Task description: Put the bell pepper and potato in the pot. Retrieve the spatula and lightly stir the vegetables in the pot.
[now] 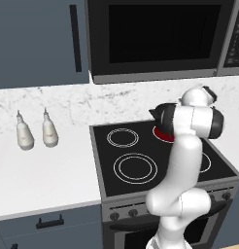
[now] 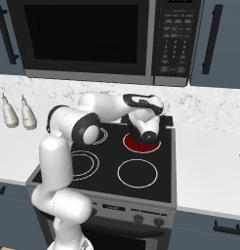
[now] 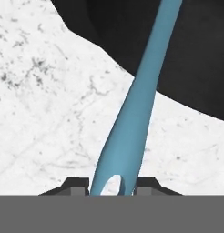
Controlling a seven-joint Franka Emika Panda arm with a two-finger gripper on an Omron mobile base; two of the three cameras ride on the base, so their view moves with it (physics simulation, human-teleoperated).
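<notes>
Where the hand view looks along the gripper (image 3: pixel 112 187), its two dark fingers are clamped on the end of the blue spatula (image 3: pixel 132 113), whose handle runs up from between them toward the round black pot (image 3: pixel 196 50) and crosses its rim. Marbled white surface lies under the handle. In the right base view the hand hangs over the rear right burner (image 2: pixel 141 142), glowing red on the stove (image 2: pixel 141 188). Two white bottles (image 1: pixel 36 131) stand on the counter (image 1: pixel 48 180) left of the stove.

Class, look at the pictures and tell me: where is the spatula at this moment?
In the hand view the blue spatula sits between the gripper's fingertips at the bottom, its handle running up centre toward the black pot at the top right, over marbled white surface.
</notes>
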